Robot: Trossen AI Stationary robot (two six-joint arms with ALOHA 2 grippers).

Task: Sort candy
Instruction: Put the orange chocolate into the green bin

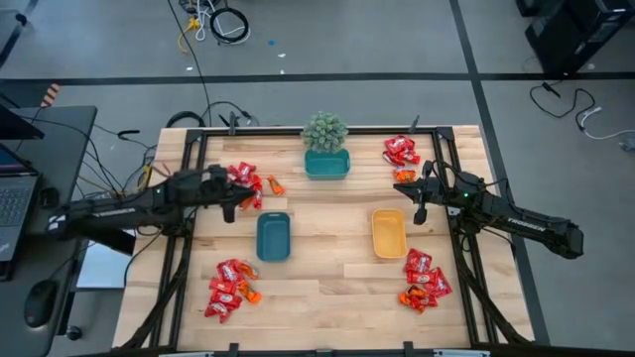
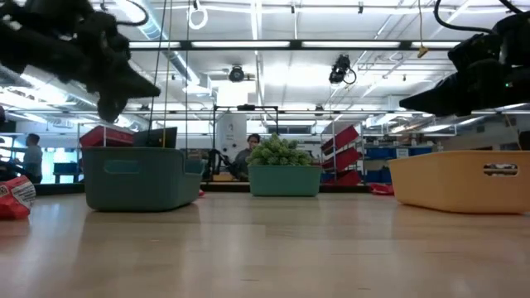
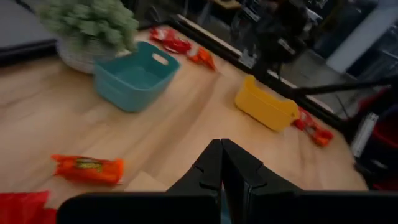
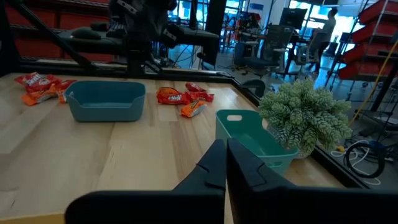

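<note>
Bare table (image 2: 265,248) up front, both claws clenched on nothing: left gripper (image 1: 230,210), right gripper (image 1: 419,211). The candy (image 1: 230,286) looks light, crinkly, slippery (pinch a wrapper's edge).

A grey floor (image 1: 397,40) with loose cables (image 1: 213,22) surrounds the table; long ceiling lights (image 2: 273,45) brighten a workshop with office chairs (image 4: 261,50).
</note>
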